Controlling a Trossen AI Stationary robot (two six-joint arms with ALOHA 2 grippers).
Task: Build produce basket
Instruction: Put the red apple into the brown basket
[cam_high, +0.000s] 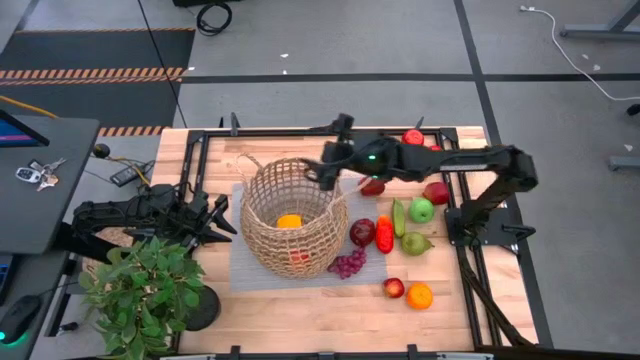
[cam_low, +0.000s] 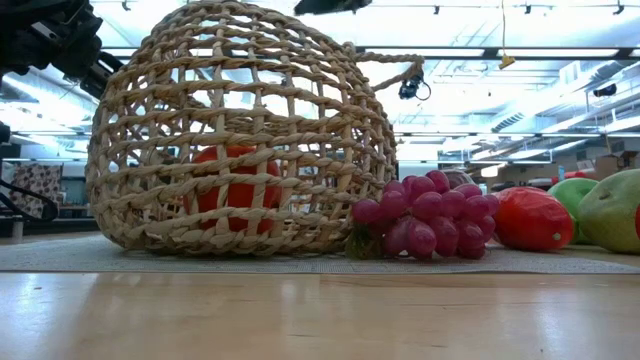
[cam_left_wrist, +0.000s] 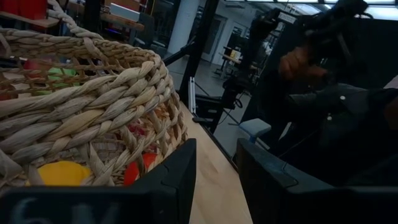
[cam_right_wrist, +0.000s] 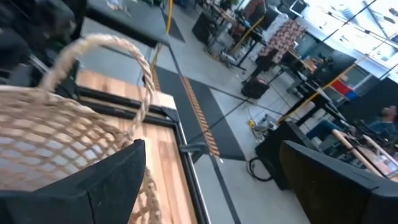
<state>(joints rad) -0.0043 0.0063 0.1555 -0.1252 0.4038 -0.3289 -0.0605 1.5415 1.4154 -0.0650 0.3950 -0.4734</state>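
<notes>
High view: right pincer (cam_high: 318, 172) open above basket (cam_high: 290, 215) rim.

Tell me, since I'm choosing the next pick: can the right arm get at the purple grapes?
Probably yes. The grapes lie uncovered on the mat beside the basket, nothing over them. The right claw, open and empty, hovers at the basket's far rim.

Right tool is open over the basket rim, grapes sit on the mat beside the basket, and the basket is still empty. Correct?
Not quite: the basket is not empty. The high view shows an orange-yellow fruit and a red one inside. The rest holds: the right tool is open over the rim, and the grapes lie on the mat beside the basket.
</notes>
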